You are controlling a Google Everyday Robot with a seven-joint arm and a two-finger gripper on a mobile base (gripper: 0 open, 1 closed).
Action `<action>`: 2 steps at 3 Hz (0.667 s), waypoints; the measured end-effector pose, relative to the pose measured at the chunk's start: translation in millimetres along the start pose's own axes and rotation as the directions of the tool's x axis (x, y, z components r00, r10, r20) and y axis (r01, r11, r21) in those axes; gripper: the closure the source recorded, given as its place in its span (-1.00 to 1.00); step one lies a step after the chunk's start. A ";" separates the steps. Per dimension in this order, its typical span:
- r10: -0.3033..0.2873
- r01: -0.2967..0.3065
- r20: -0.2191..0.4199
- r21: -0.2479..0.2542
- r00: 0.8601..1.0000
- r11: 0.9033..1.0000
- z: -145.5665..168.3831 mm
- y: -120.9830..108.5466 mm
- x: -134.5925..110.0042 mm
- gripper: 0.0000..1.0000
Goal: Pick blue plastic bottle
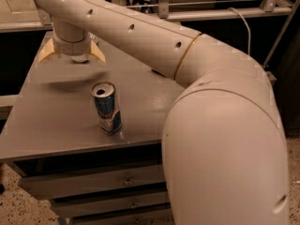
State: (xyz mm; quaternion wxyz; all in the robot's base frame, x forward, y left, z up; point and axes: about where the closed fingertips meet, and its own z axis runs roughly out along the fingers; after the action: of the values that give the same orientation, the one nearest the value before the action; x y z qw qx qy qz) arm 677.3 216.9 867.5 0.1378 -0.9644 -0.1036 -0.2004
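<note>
Camera view: end effector [71, 59] hangs over the far-left corner of the worktop [56, 130], pointing down, its two tan fingers [47, 56] spread wide to either side of the wrist and holding nothing that shows.

- Blue plastic bottle: only a pale rounded end visible on the worktop, between the open fingers. The rest is hidden under the end effector or behind the arm [140, 34], which crosses the far edge.
- Blue-and-silver drink can [107, 108] stands upright near the front edge, left of middle, well apart from the end effector.

Risks, as judged:
- The can is the only blue object in sight, so a grasp could go to it by mistake.
- With the target partly hidden under the wrist, closing would be partly blind and could catch it off-centre, tip it, or push it off the far-left corner.
- A low sweep of the forearm toward the front edge could topple the can.

Count: one arm, one end effector, one can, one bottle partly seen, one worktop, at least two drawer fronts [126, 182] below it.
</note>
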 end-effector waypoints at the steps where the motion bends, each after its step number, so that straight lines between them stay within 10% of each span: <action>1: -0.015 0.011 -0.078 -0.043 0.997 0.999 -12.5 25.1 18.3 -1.00; 2: -0.040 0.027 -0.151 -0.087 0.988 0.996 -19.9 49.5 49.3 -1.00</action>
State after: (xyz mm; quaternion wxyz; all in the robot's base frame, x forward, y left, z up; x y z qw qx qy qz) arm 727.1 171.4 894.4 0.1009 -0.9494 -0.1006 -0.2800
